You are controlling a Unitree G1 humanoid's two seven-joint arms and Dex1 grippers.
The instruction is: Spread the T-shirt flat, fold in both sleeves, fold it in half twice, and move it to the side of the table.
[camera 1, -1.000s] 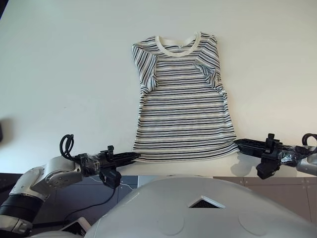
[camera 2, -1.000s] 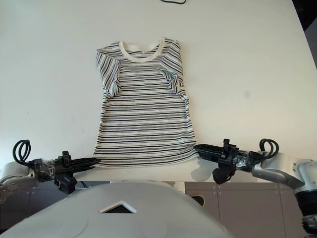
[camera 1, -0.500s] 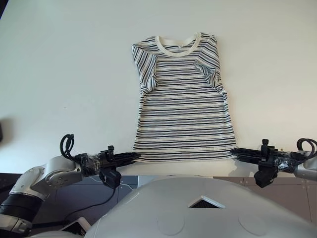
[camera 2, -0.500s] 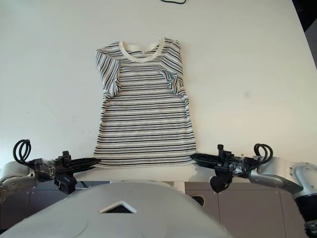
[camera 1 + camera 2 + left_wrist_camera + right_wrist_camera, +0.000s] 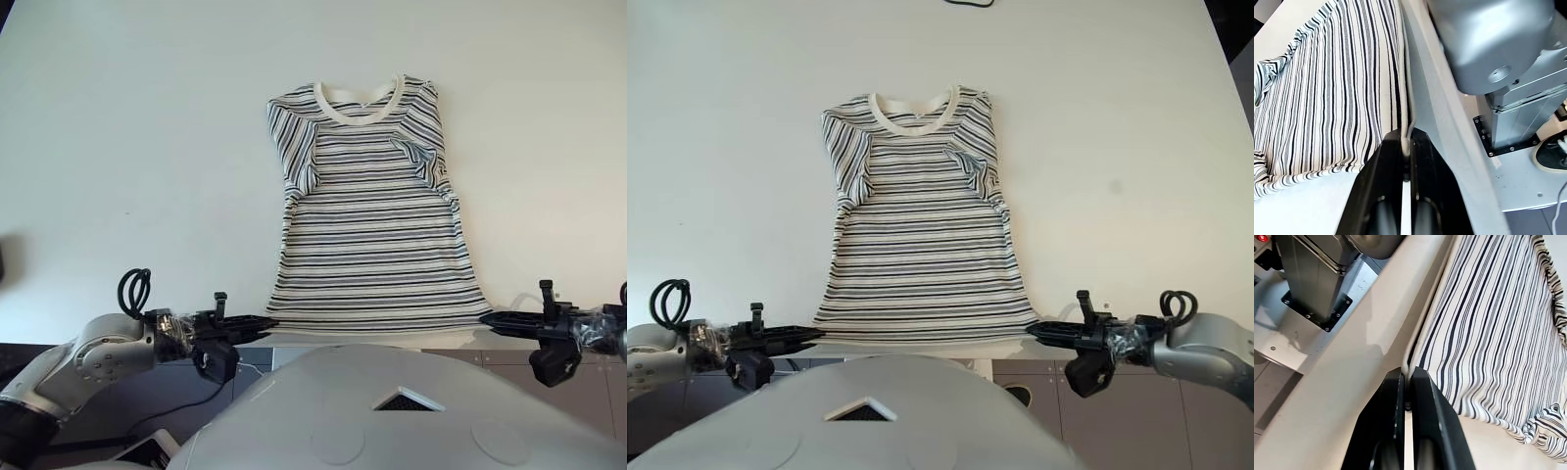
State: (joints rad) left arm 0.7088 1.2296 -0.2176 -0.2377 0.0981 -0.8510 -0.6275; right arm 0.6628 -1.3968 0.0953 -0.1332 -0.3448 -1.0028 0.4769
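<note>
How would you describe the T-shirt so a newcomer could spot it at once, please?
On the white table, look toward its near edge. The blue-striped white fabric T-shirt with a cream collar lies there, the only patterned thing, hem corners pinched by the black left hand and right hand.

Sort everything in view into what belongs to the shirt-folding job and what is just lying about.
Belongs to the job:
striped T-shirt, lying on the white table
left gripper, shut on the hem near one bottom corner
right gripper, shut on the hem near the other corner

Just lying about:
dark cord at the table's far edge
</note>
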